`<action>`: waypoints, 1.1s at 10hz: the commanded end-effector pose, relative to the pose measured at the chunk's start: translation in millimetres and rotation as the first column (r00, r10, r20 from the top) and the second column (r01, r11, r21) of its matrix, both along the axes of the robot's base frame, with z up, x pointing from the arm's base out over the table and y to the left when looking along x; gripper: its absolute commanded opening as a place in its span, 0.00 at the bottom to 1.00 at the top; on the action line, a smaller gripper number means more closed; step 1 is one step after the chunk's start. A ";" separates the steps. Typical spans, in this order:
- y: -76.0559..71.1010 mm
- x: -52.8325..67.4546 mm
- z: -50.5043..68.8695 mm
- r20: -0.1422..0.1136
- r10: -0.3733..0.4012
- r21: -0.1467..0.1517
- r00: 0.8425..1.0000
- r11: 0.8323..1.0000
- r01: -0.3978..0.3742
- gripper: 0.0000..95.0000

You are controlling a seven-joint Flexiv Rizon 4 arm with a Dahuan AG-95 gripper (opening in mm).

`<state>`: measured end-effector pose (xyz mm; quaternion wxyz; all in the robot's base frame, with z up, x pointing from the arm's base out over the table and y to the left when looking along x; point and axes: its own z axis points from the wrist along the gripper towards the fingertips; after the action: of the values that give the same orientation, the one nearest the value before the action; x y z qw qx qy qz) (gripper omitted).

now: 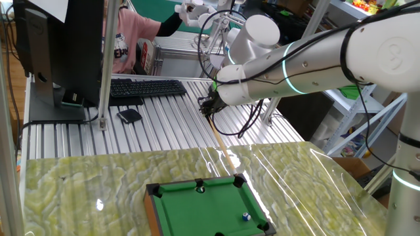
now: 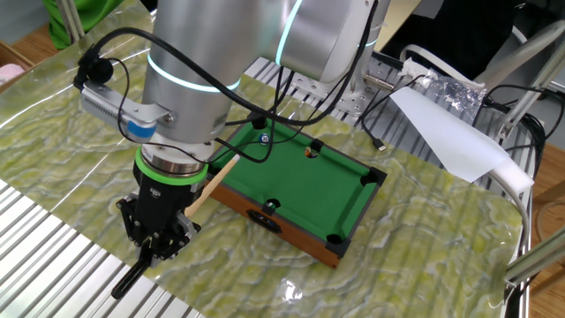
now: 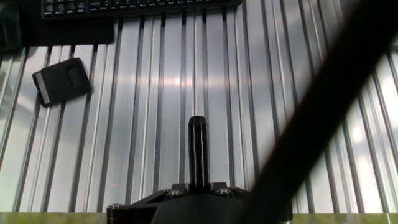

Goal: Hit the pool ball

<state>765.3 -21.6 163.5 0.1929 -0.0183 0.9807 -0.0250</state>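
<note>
- Your gripper (image 2: 157,231) is sitting at the lower left of the other fixed view, and its jaws are pinching a small cue stick (image 2: 212,183) near its dark butt end.
- The cue's pale wooden shaft is slanting up and to the right from the gripper toward the mini pool table (image 2: 337,198), and the black butt is poking out below the gripper toward the lower left corner.
- In the hand view you are looking along that black butt (image 3: 198,149), which is rising from the bottom centre over the ribbed aluminium tabletop (image 3: 155,93).
- The pool ball (image 1: 246,216), blue with a white patch, is lying on the green felt near the lower right corner of the table in one fixed view, well apart from the gripper (image 1: 209,105) at the frame's centre.
- In the other fixed view that same ball (image 2: 264,138) is showing near the upper left end of the felt, close to the arm's cables.
- A darker ball with a pale spot (image 1: 200,189) is resting by the middle pocket on the far rail in one fixed view.
- The pool table is resting on a green marbled mat (image 1: 79,190).
- A black keyboard (image 1: 146,87) and a small black device (image 1: 129,116) are lying on the aluminium surface at the upper left of one fixed view.
- A sheet of white paper (image 2: 450,132) is lying at the right of the other fixed view.
</note>
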 end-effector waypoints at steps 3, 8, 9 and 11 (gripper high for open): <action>-0.3 0.8 -1.0 0.004 0.004 -0.009 1.000 1.000 -0.004 0.00; -0.3 0.8 -1.0 0.000 -0.007 -0.008 1.000 1.000 0.007 0.00; -0.3 0.8 -1.0 0.000 -0.008 -0.008 1.000 1.000 0.008 0.00; -0.3 0.8 -1.0 -0.003 -0.008 -0.009 1.000 1.000 0.008 0.00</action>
<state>765.4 -21.8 163.5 0.1899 -0.0158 0.9812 -0.0294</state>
